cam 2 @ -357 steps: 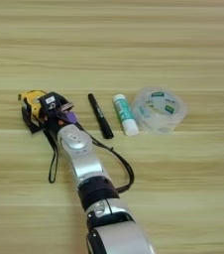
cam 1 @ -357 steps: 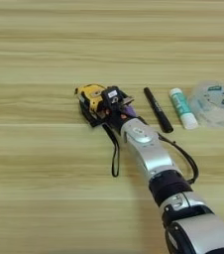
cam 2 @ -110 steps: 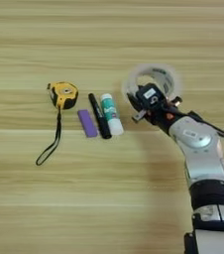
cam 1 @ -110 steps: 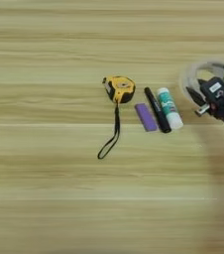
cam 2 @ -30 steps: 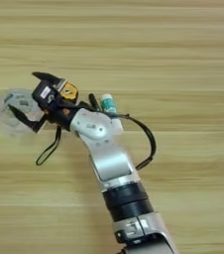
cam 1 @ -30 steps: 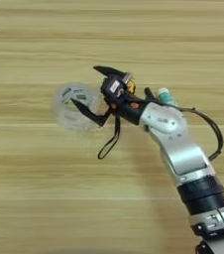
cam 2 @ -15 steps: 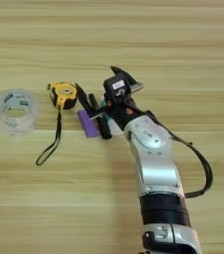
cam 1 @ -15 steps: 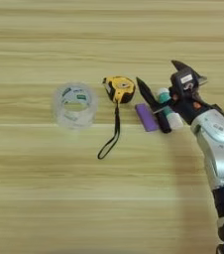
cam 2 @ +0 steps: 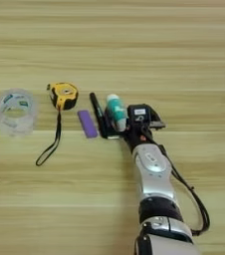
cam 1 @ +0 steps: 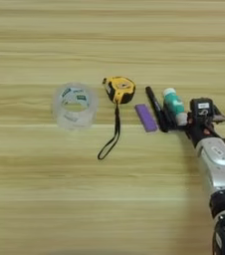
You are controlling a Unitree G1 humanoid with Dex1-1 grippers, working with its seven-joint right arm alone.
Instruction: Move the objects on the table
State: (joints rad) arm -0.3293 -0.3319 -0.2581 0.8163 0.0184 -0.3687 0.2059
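Yellow-blk tape measure (cam 1: pixel 119 89), purple piece (cam 1: pixel 146 118), teal-wht glue stick (cam 1: pixel 174 105).

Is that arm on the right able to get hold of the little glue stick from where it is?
Probably yes. The tool is already right at the near end of the glue stick, nothing between them. The black marker lies close along the stick's left side, so it may get nudged.

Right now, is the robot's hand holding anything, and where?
It cannot be told. The right gripper is at the near end of the glue stick, beside the black marker.
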